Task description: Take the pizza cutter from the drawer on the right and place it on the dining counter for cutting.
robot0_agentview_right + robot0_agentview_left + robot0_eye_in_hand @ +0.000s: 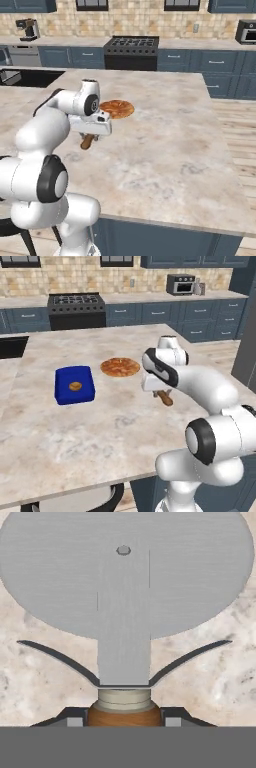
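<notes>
- Brown wooden handle of the pizza cutter sits clamped between the fingers of the tool, which is partly closed around it; in the hand view the grey wheel fills the upper part, right over the marbled stone.
- So the cutter's over the dining surface, just right of the pizza and a bit nearer the robot. Can't tell if the wheel is actually touching the stone yet.
- What could go wrong, imo: let go while it's still in the air and the round wheel could roll or tip the cutter sideways, maybe onto the pizza since that's close.
- Pushing down too far could jam the blade into the stone and twist the handle in the grip.
- Count: one cutter, one pizza, one blue box with one small brown thing on top, left of the pizza.
</notes>
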### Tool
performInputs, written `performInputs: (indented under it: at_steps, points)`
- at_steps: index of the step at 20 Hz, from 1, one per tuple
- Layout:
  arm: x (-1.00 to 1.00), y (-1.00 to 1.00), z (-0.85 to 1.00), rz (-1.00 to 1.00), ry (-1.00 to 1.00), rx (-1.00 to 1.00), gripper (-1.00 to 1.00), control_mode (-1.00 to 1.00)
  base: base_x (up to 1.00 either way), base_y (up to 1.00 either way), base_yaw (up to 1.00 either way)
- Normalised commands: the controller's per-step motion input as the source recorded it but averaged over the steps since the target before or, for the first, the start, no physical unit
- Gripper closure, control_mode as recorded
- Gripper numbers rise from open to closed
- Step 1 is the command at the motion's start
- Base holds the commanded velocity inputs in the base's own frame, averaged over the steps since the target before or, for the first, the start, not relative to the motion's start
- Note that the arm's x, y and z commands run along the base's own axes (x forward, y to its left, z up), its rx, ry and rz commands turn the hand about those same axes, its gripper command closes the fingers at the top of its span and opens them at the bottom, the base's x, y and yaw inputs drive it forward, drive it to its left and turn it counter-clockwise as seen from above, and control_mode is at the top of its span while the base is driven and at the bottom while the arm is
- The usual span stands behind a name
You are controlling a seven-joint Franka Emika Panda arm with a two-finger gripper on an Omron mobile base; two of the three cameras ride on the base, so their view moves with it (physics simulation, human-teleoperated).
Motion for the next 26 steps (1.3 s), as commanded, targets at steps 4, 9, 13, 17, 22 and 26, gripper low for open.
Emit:
performInputs:
  at_steps: [4, 9, 13, 17, 22, 26]
  points:
    - [1.0, -0.04, -0.02, 0.1, 0.0, 0.02, 1.0, -1.0, 0.0, 0.0, 0.0]
    - [0.92, 0.0, -0.03, 0.07, -0.01, 0.0, 1.0, -1.0, 0.0, 0.0, 0.0]
    - [0.98, -0.01, -0.16, 0.08, 0.0, 0.0, 1.0, -1.0, 0.0, 0.0, 0.0]
    - [0.89, 0.0, -0.27, 0.1, 0.0, 0.0, 1.0, -1.0, 0.0, 0.0, 0.0]
    - [0.83, 0.0, -0.27, 0.08, 0.0, 0.0, 1.0, -1.0, 0.0, 0.0, 0.0]
    - [0.64, 0.0, -0.36, 0.05, -0.04, 0.0, 1.0, -1.0, 0.0, 0.0, 0.0]
